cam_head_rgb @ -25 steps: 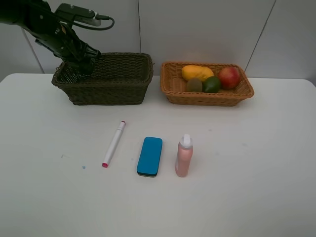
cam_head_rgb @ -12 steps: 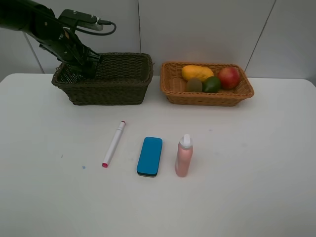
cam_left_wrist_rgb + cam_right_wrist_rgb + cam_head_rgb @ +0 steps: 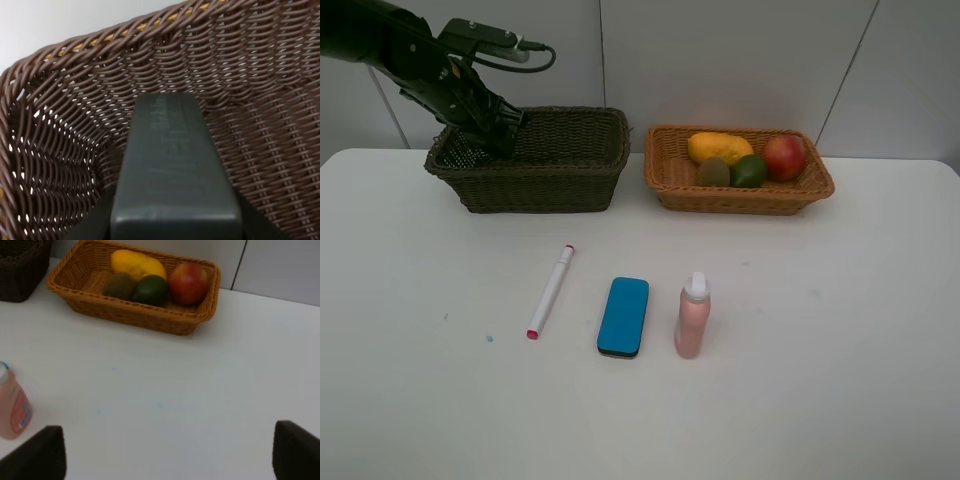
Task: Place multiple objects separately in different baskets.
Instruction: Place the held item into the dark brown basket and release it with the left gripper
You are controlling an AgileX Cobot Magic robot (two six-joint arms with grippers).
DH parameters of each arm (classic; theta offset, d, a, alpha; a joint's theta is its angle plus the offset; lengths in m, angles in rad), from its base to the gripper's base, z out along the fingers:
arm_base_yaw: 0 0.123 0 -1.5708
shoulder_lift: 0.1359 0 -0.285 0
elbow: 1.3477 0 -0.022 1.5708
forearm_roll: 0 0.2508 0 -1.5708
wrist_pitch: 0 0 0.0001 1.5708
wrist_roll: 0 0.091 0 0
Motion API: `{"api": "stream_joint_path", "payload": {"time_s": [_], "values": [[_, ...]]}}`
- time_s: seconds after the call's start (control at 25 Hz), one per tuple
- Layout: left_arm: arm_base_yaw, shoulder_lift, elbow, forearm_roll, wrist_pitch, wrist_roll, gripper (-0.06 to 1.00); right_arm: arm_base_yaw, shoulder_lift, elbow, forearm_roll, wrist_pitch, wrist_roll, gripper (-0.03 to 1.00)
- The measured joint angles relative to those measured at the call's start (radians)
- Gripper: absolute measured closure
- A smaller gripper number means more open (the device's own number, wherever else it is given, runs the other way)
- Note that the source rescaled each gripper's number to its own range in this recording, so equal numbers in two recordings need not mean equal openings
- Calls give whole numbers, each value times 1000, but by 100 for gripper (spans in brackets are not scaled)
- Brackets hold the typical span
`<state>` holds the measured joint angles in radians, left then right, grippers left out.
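The high camera looks down from the front over the whole table (image 3: 840, 400), taking in the dark basket (image 3: 550, 170) and the tan basket (image 3: 720, 195). The left wrist camera sits inside the dark basket, close to its weave, a dark stapler (image 3: 172, 165) between its jaws filling the middle. The right wrist camera looks beyond its wide jaws at the tan basket and a pink bottle (image 3: 12, 407), both shared with the high view.

Black left arm (image 3: 415, 55) reaches over the far left corner of the desk (image 3: 840, 400), its left gripper (image 3: 492, 135) angled downward, jaws closed on a dark green stapler; the right gripper (image 3: 170, 457) hangs with jaws spread wide
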<state>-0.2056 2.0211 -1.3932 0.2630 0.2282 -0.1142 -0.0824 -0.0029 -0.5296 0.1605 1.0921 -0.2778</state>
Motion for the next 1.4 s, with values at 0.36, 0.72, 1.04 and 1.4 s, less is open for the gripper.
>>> {"api": "stream_joint_path", "payload": {"time_s": [0.36,0.72,1.04,1.4], "values": [[0,0,-1,27,-20,4,-2,0,0,0,0,0,0,-3],[0,0,-1,27,-23,5,-6,0,0,0,0,0,0,-3],[-2,-7,-1,10,-18,5,-6,0,0,0,0,0,0,-3],[-35,-105,-1,-82,94,5,-6,0,0,0,0,0,0,-3]]}}
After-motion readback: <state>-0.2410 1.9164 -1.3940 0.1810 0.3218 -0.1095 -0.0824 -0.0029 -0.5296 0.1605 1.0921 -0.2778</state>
